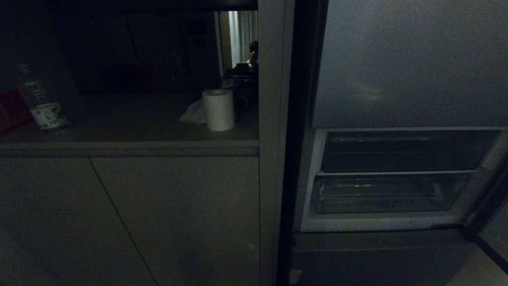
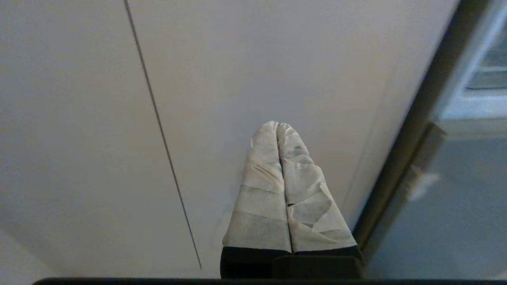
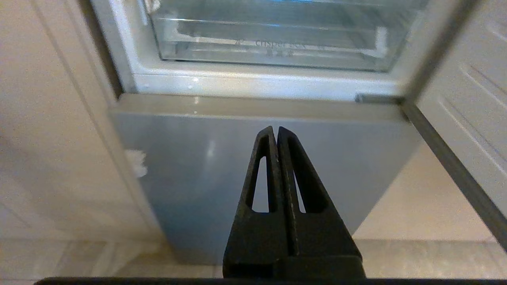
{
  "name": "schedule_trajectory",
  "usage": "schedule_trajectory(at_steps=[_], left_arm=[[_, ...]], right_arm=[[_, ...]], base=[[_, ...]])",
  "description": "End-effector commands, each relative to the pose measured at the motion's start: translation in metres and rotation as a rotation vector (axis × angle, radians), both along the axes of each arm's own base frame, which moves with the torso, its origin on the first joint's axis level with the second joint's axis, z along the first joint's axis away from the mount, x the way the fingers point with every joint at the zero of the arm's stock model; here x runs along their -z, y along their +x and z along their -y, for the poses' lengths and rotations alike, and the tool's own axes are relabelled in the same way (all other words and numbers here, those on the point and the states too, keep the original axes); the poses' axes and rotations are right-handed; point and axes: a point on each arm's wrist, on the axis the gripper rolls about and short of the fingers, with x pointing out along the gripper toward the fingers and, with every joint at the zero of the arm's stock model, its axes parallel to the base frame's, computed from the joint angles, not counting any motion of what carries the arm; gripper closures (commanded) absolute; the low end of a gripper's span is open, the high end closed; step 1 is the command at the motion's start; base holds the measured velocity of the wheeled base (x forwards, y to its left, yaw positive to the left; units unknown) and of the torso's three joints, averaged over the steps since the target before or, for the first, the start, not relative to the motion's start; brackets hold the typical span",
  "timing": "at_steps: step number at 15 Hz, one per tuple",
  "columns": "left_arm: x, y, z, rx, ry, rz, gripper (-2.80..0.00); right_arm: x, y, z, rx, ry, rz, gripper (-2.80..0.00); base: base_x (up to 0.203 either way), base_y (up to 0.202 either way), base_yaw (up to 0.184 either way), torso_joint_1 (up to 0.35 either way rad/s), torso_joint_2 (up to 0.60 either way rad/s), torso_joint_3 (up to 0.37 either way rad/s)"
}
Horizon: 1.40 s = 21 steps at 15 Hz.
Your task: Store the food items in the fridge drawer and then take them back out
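Observation:
The fridge drawer [image 1: 381, 194] is a clear plastic bin in the open middle section of the grey-blue fridge, and nothing shows inside it. It also appears in the right wrist view as the fridge drawer [image 3: 273, 43]. The food items are out of view. My right gripper [image 3: 275, 130], with black fingers, is shut and empty. It hangs in front of the fridge's lower door [image 3: 222, 174], below the drawer. My left gripper [image 2: 277, 126], with taped fingers, is shut and empty before a pale cabinet door [image 2: 99, 138]. Neither arm shows in the head view.
A flat shelf [image 1: 401, 153] lies above the drawer. The section's open door [image 3: 467, 103] stands at the right. On the counter [image 1: 131, 131] to the left are a water bottle [image 1: 39, 101], a paper roll [image 1: 218, 109] and a dark red thing [image 1: 12, 109]. A person [image 1: 253, 53] is behind.

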Motion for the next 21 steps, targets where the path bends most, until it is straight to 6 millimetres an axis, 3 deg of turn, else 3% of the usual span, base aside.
schedule_trajectory(at_steps=[1,16,21], left_arm=[[-0.0001,0.0001,0.0,0.0,0.0,-0.001,0.0],[0.0,0.0001,0.0,0.0,0.0,0.0,0.0],[0.0,0.0,0.0,0.0,0.0,0.0,0.0]], right_arm=[[0.0003,-0.0001,0.0,-0.001,0.008,0.0,0.0],[0.0003,-0.0001,0.0,0.0,0.011,0.0,0.0],[-0.0001,-0.0003,0.0,-0.001,0.008,0.001,0.0]], base=[[-0.189,0.0,0.001,-0.007,0.0,0.007],[-0.194,0.0,0.001,0.001,0.0,0.003],[-0.018,0.0,-0.001,-0.001,0.0,0.0]])
